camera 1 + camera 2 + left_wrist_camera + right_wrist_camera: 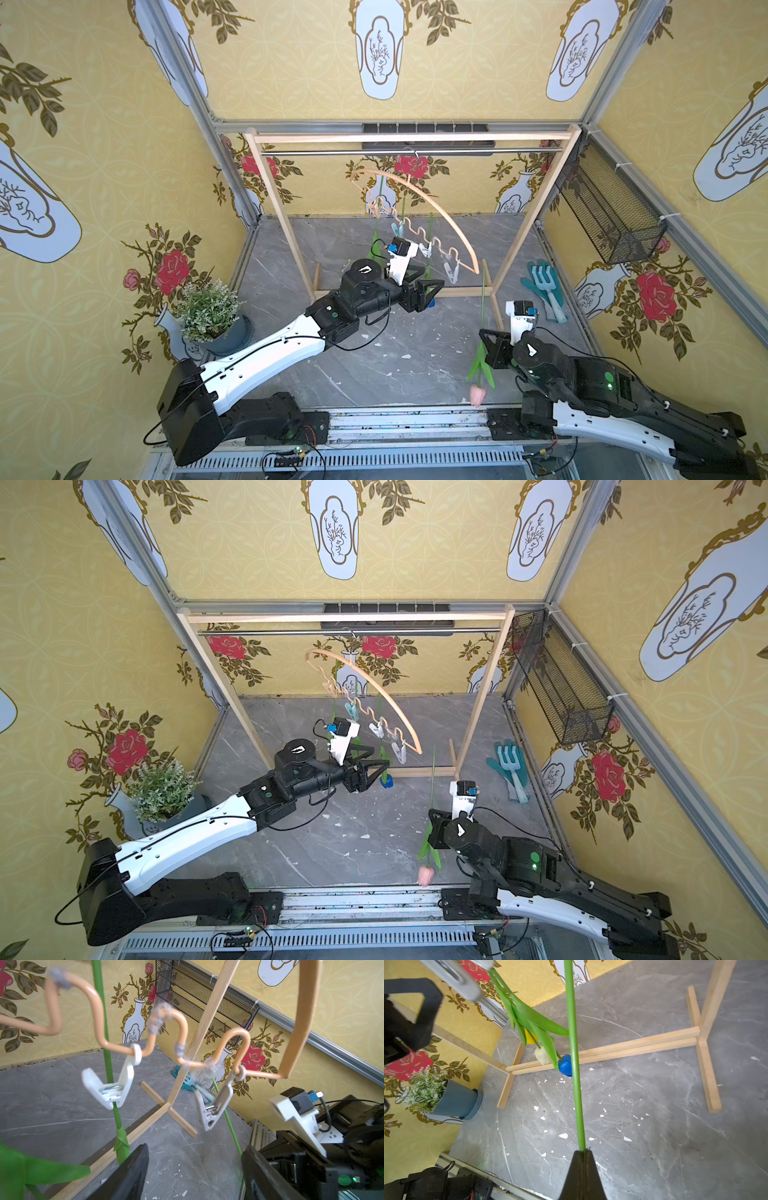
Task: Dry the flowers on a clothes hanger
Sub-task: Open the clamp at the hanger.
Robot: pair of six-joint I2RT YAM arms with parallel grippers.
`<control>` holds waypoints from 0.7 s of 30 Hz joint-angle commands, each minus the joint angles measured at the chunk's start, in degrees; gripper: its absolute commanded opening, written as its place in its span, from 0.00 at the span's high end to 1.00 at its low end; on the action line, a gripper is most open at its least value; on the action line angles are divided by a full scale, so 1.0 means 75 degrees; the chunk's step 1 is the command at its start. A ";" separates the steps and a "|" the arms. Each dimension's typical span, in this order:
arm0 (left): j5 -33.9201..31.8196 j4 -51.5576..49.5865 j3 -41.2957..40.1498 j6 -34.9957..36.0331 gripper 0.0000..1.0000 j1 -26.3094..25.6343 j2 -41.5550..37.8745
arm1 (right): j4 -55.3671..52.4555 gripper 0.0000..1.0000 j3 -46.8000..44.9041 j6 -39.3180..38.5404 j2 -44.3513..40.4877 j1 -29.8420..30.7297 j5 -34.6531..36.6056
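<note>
The right pincer (582,1152) is clamped together on the stem of the pink tulip (477,395). The flower hangs head-down over the front of the desk (374,374), and its stem rises to end just beside the low end of the clothes hanger (436,216).

The left pincer (194,1148) stands with its jaws apart and holds nothing. It sits just below the wavy bar, facing the last clothespin (214,1109), whose mouth is empty. The pink stem passes behind this peg, not in it.

Three flowers look done: the yellow tulip (530,1038), white tulip (542,1055) and blue tulip (565,1065) hang head-down under the hanger. One stem is plainly gripped in a white clothespin (116,1088); the other two pegs are too blurred to confirm. What is left, by my reading, is to open the end peg, seat the pink stem and let go.

Room is tight around the peg. The hanger hangs tilted from the rail of the rack (282,216) and can swing, the blue tulip's leaves brush close to the left pincer, and the rack's right post stands near the pink stem. The desk between the arms is open. The potted plant (208,311) and gloves (544,286) lie well apart.
</note>
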 commanded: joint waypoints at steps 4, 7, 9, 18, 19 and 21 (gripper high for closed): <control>-0.0034 0.0619 0.0028 0.0004 0.24 -0.0066 0.0188 | 0.0275 1.00 0.0951 -0.0960 0.1106 -0.0105 -0.0362; -0.0017 0.0694 -0.0057 0.0003 0.23 -0.0068 0.0150 | -0.0043 1.00 0.1301 -0.0872 0.1445 -0.0457 -0.0445; 0.0037 0.0691 -0.0077 0.0010 0.23 -0.0068 0.0148 | -0.0437 1.00 0.1586 -0.0788 0.1770 -0.0934 -0.0643; 0.0136 0.0636 0.0018 0.0083 0.22 -0.0065 0.0327 | 0.0527 1.00 0.1483 -0.1881 0.1986 -0.2956 -0.3029; 0.0134 0.0607 0.0035 0.0103 0.22 -0.0067 0.0353 | 0.0665 1.00 0.1443 -0.1944 0.1965 -0.2982 -0.3146; 0.0150 0.0559 0.0081 0.0141 0.22 -0.0068 0.0404 | 0.0923 1.00 0.1355 -0.2021 0.1933 -0.2987 -0.3334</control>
